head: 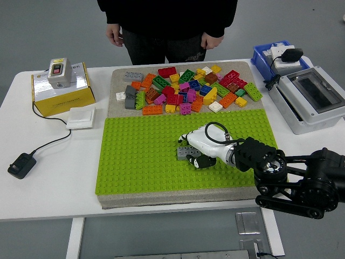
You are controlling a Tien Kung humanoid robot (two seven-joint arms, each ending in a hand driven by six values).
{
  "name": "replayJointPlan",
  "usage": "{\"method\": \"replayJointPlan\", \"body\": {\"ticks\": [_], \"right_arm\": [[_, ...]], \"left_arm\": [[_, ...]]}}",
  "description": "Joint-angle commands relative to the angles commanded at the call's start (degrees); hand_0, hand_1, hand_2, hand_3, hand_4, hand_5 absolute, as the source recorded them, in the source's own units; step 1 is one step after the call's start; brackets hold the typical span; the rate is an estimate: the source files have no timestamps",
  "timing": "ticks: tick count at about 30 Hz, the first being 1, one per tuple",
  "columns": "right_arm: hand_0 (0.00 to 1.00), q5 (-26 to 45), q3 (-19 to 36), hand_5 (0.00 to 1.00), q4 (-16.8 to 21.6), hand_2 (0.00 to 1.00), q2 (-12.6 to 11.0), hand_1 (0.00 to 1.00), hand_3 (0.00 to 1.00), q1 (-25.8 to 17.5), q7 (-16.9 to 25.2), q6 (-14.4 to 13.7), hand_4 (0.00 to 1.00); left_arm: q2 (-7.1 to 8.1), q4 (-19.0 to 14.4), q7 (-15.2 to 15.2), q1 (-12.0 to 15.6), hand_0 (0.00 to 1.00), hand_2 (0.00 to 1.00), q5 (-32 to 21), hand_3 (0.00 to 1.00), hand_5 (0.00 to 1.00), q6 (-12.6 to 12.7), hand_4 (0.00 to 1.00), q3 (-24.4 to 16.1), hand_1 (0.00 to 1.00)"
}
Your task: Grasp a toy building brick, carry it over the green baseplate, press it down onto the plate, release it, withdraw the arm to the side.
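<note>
Head view: right hand (200, 145) reaches in from the right over the green baseplate (135, 162), its white fingers (190, 136) curled around a grey building brick (186, 153) that sits on the plate's studs. Loose coloured bricks (186, 89) lie piled beyond the plate's far edge.

Left half of the green baseplate (135, 156) is wide open. Brick pile (188, 89) crowds the far side, right hand (202, 145) and grey brick (187, 152) sit mid-plate.
</note>
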Motion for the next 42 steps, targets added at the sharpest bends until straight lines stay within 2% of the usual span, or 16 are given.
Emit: {"method": "replayJointPlan", "body": {"ticks": [4,9,10,14,16,19,20,22,25,26,32,33,35,42], "right_arm": [[0.057,0.11,0.70,0.356,0.65,0.712,-0.33,0.193,0.800,-0.11,-0.16,0.15,0.536],[0.057,1.13,5.61,0.361,5.08,0.712,-3.00,0.193,0.801,-2.15,-1.85,1.95,0.540],[0.057,0.89,7.50,0.361,6.93,0.712,-4.29,0.193,0.801,-3.25,-3.51,3.43,0.540],[0.056,2.05,11.97,0.366,11.72,0.717,-6.99,0.193,0.801,-4.85,-7.88,8.07,0.545],[0.056,4.43,13.87,0.366,14.75,0.717,-8.04,0.193,0.801,-5.02,-10.46,11.05,0.545],[0.056,7.45,14.96,0.366,18.11,0.717,-8.52,0.193,0.801,-4.83,-12.21,14.10,0.545],[0.054,7.98,15.08,0.320,18.68,0.782,-8.52,0.205,0.812,-4.73,-12.41,14.50,0.344],[0.054,9.15,15.06,0.320,19.72,0.782,-8.15,0.205,0.812,-4.20,-12.92,15.42,0.344],[0.054,9.95,14.22,0.320,19.57,0.782,-7.17,0.205,0.812,-3.28,-13.01,15.81,0.344],[0.039,10.21,13.74,0.328,19.12,0.797,-6.57,0.197,0.786,-2.85,-12.84,15.77,0.038],[0.039,9.64,12.76,0.328,16.39,0.797,-4.38,0.197,0.786,-1.85,-12.46,15.41,0.038],[0.041,9.58,12.46,0.323,15.79,0.789,-4.06,0.193,0.762,-1.69,-12.47,15.44,0.002],[0.041,9.54,11.77,0.323,14.53,0.789,-3.47,0.193,0.762,-1.42,-12.52,15.56,0.002],[0.041,10.19,10.58,0.327,12.37,0.778,-2.43,0.193,0.732,-1.26,-13.02,16.25,0.002]], "left_arm": [[-0.05,0.00,-0.03,-0.03,0.667,0.629,0.04,0.735,0.562,0.03,0.388,-0.01,0.662],[-0.14,0.00,-0.01,0.08,0.667,0.625,0.08,0.732,0.562,0.04,0.381,-0.07,0.659],[-0.17,0.00,-0.01,0.18,0.667,0.625,0.10,0.732,0.562,0.05,0.381,-0.15,0.659],[-0.20,0.00,0.15,0.44,0.667,0.621,0.32,0.728,0.564,0.10,0.376,-0.45,0.658],[-0.18,0.00,0.21,0.47,0.667,0.621,0.55,0.728,0.564,0.12,0.376,-0.64,0.658],[-0.14,0.00,0.15,0.37,0.667,0.621,0.68,0.728,0.564,0.11,0.376,-0.70,0.658],[-0.13,0.00,0.13,0.34,0.667,0.618,0.66,0.725,0.563,0.11,0.372,-0.68,0.657],[-0.13,0.00,0.09,0.29,0.667,0.618,0.63,0.725,0.563,0.08,0.372,-0.60,0.657],[-0.12,0.00,0.16,0.32,0.667,0.618,0.72,0.725,0.563,0.08,0.372,-0.60,0.657],[-0.11,0.00,0.20,0.35,0.667,0.615,0.75,0.722,0.561,0.08,0.366,-0.58,0.656],[-0.04,0.00,0.27,0.37,0.667,0.615,0.79,0.722,0.561,0.12,0.366,-0.57,0.656],[-0.04,0.00,0.28,0.38,0.667,0.614,0.81,0.722,0.562,0.12,0.363,-0.56,0.654],[-0.03,0.00,0.34,0.41,0.667,0.614,0.86,0.722,0.562,0.14,0.363,-0.57,0.654],[0.00,0.00,0.36,0.48,0.667,0.613,0.85,0.721,0.564,0.19,0.360,-0.58,0.654]]}}
